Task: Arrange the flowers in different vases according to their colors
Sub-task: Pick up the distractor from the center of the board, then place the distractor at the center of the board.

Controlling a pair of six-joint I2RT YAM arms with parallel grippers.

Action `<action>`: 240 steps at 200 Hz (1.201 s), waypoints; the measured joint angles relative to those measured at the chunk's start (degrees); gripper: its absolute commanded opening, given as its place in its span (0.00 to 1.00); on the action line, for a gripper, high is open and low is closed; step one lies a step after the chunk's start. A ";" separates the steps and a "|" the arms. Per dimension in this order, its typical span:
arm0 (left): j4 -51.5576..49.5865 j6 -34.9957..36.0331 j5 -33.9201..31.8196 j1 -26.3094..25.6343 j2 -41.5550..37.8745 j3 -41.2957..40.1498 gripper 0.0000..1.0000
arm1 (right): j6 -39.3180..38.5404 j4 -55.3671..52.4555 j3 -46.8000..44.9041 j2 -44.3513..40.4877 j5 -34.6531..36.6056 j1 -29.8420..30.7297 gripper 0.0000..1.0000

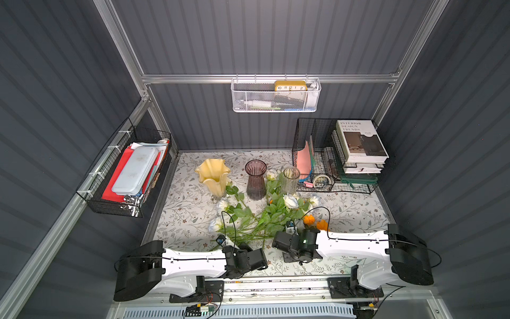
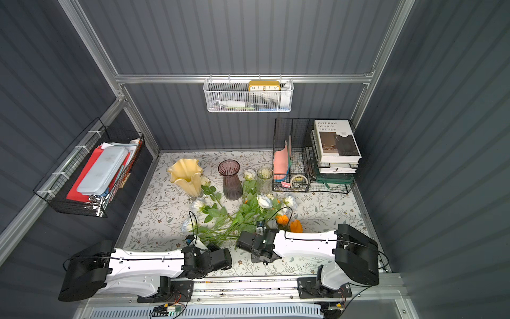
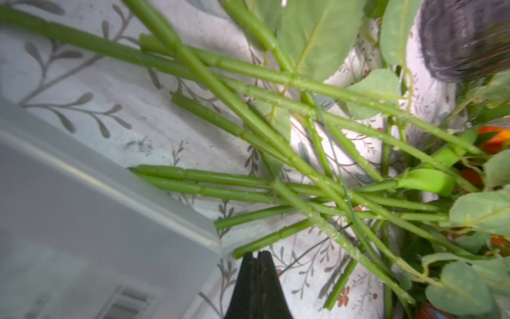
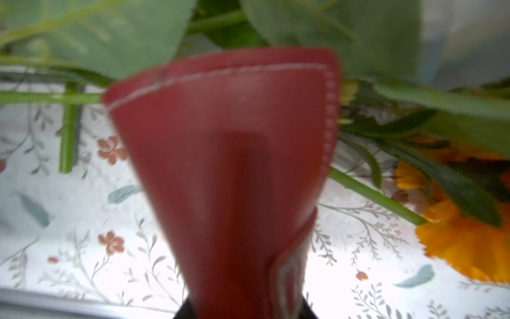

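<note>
Lying heaped on the floral tablecloth (image 1: 358, 210), the green-stemmed cream, white and orange artificial flowers (image 1: 265, 218) run near-left to far-right, cut ends near-left, heads toward the upright glass vases (image 1: 255, 179). The left gripper's (image 3: 258, 256) black tips are pressed together on nothing. The red-covered right gripper (image 4: 220, 91) sits among the leaves, and I cannot tell its grip.

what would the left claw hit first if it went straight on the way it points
Most likely the cut ends of the flower stems lying just ahead of the left claw; depth is unclear.
</note>
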 measured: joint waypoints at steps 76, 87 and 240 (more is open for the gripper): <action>-0.42 0.00 -5.25 0.00 -3.69 0.09 0.08 | 6.60 -17.20 3.23 -23.82 10.25 -1.53 0.00; -0.35 0.00 -6.01 0.00 -4.24 0.09 0.10 | 7.32 -19.93 3.15 -27.67 12.20 -5.51 0.00; 3.80 13.49 -21.35 0.00 -27.98 7.23 0.79 | -15.58 -4.70 -2.95 -34.62 -4.76 -34.07 0.84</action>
